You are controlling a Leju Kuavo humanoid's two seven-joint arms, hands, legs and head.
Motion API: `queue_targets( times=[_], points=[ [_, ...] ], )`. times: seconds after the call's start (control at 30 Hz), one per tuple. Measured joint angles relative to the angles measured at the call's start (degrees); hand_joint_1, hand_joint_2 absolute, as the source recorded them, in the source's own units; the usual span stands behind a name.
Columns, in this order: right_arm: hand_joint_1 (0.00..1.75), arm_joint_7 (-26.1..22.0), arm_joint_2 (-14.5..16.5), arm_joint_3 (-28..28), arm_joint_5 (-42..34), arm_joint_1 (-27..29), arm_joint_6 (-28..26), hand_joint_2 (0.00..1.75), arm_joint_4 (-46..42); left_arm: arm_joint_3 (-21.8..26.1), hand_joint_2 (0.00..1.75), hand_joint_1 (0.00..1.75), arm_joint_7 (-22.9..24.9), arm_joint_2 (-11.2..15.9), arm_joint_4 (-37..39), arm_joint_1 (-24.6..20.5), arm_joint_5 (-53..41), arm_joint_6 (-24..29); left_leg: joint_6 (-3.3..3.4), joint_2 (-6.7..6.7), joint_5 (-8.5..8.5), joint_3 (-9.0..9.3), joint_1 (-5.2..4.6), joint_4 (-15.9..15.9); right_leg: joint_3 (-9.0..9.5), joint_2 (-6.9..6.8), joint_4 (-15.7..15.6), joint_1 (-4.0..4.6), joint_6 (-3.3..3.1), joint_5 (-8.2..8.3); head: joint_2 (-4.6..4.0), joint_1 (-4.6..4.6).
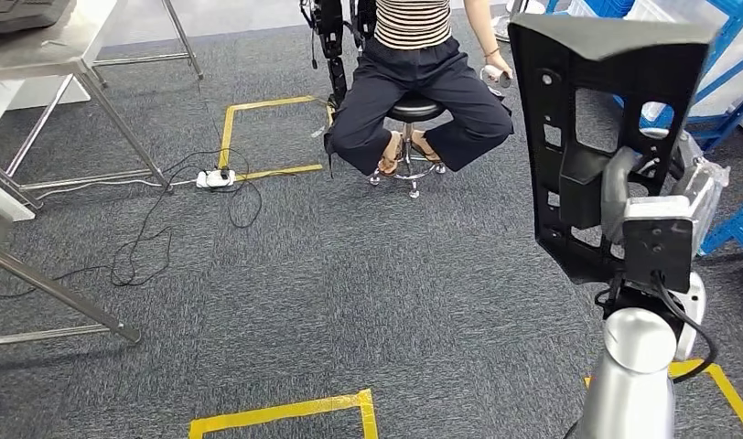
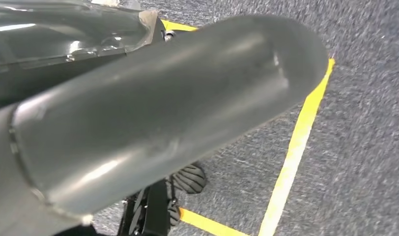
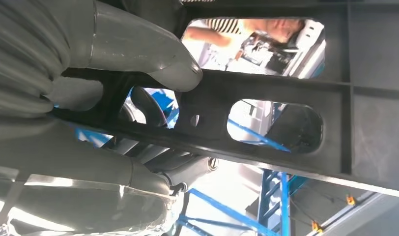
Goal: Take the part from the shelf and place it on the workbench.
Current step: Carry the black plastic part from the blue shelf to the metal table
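Item: black part (image 1: 569, 137), a flat moulded panel with cut-out windows. It is standing upright at the right of the head view, long axis vertical, well above the grey carpet (image 1: 349, 274).

Holder: right hand (image 1: 638, 197) is gripping the part near its lower half; in the right wrist view the thick grey thumb (image 3: 153, 54) is pressing across one of the part's bars (image 3: 266, 98), with darker fingers wrapping behind.

Left hand (image 2: 153, 113): seen only close and blurred over the carpet and yellow floor tape (image 2: 296, 142); whether it is open or closed cannot be told.

Surroundings: a seated person (image 1: 423, 82) on a stool is facing the robot at the far side; blue shelving (image 1: 716, 82) is standing far right; a steel table (image 1: 48, 64) is standing far left.

Judgement: the part is off the shelf; the carry is turning on getting the right hand across to a bench, probably leftward.
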Motion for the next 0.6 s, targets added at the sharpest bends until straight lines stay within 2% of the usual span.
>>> queue_targets(
  times=[0.03,0.07,0.1,0.13,0.17,0.2,0.27,0.3,0.37,0.4,0.5,0.6],
  points=[
    [1.75,0.1,0.1,0.0,0.0,-0.1,0.0,1.75,0.0,0.0,0.0,0.0,0.0,0.0,0.0,-0.1,-0.1,-0.1,-0.13,0.6,-1.76,-2.15,0.06,4.2,0.04,-0.54,0.0,0.17,-0.16,-0.11,0.0,-0.07],
    [1.75,0.2,0.1,0.0,0.1,-0.1,0.1,1.75,0.0,0.0,0.0,0.0,0.0,0.0,0.0,-0.1,-0.2,-0.2,-0.17,0.85,-2.8,-3.87,0.09,7.4,0.07,-1.08,0.0,0.32,-0.27,-0.19,0.0,-0.06],
    [1.75,0.2,0.2,0.0,0.1,-0.1,0.1,1.75,0.0,0.0,0.0,0.0,0.0,0.0,0.0,-0.1,-0.3,-0.3,-0.11,0.96,-2.73,-4.64,0.09,8.6,0.11,-1.62,0.0,0.45,-0.36,-0.26,0.0,-0.08],
    [1.75,0.3,0.2,0.0,0.1,-0.1,0.1,1.75,0.0,0.0,0.0,0.0,0.0,0.0,0.0,0.0,-0.4,-0.4,0.05,1.07,-1.56,-4.16,0.08,7.4,0.21,-2.15,0.0,0.57,-0.44,-0.34,0.0,-0.08],
    [1.75,0.3,0.3,0.0,0.1,-0.2,0.1,1.75,0.0,0.0,0.0,0.0,0.0,0.1,0.0,0.0,-0.5,-0.4,0.35,1.43,0.4,-2.41,0.01,4.0,0.36,-2.64,0.0,0.68,-0.54,-0.44,0.0,-0.08],
    [1.75,0.3,0.3,0.0,0.1,-0.2,0.1,1.75,0.0,0.0,0.0,0.0,0.0,0.2,0.0,-0.1,-0.6,-0.5,0.73,2.35,2.32,-0.06,-0.14,-0.5,0.54,-3.1,0.0,0.79,-0.59,-0.57,0.0,-0.08],
    [1.75,0.3,0.3,0.0,0.1,-0.4,0.1,1.75,0.0,0.0,0.0,0.0,0.0,0.3,0.0,-0.2,-0.7,-0.5,1.42,3.83,4.38,3.31,-0.66,-6.9,0.73,-3.87,0.0,1.19,-0.42,-0.85,0.0,-0.01],
    [1.75,0.3,0.4,0.0,0.1,-0.5,0.1,1.75,0.0,0.0,0.0,0.0,0.0,0.3,0.0,-0.2,-0.7,-0.5,1.66,4.08,4.47,3.81,-0.93,-8.0,0.76,-4.22,0.0,1.3,-0.22,-0.97,0.0,0.02],
    [1.75,0.3,0.4,0.0,0.1,-0.5,0.1,1.75,0.0,0.0,0.0,0.0,0.0,0.4,0.0,-0.2,-0.7,-0.5,2.13,3.1,4.55,3.79,-1.14,-8.3,0.89,-4.9,-0.1,1.28,0.21,-1.13,0.0,0.03],
    [1.75,0.3,0.5,0.0,0.1,-0.5,0.1,1.75,-0.1,0.0,0.0,0.0,0.0,0.4,0.0,-0.2,-0.7,-0.5,2.42,2.62,4.73,4.0,-1.06,-8.7,0.87,-4.69,0.1,1.16,0.42,-1.41,0.0,0.09],
    [1.75,0.3,0.4,0.0,0.2,-0.5,0.0,1.75,-0.2,0.0,0.0,0.0,0.0,0.4,0.0,-0.2,-0.8,-0.5,3.1,1.68,5.21,4.67,-0.63,-9.4,-0.38,-2.22,3.0,0.9,0.52,-3.29,0.0,0.25],
    [1.75,0.3,0.4,0.0,0.2,-0.5,0.0,1.75,-0.2,0.0,0.0,0.0,0.0,0.4,0.0,-0.2,-0.8,-0.5,3.18,1.55,5.24,4.69,-0.6,-9.4,-0.97,-1.63,4.3,0.87,0.44,-3.91,0.0,0.26]
  ],
)
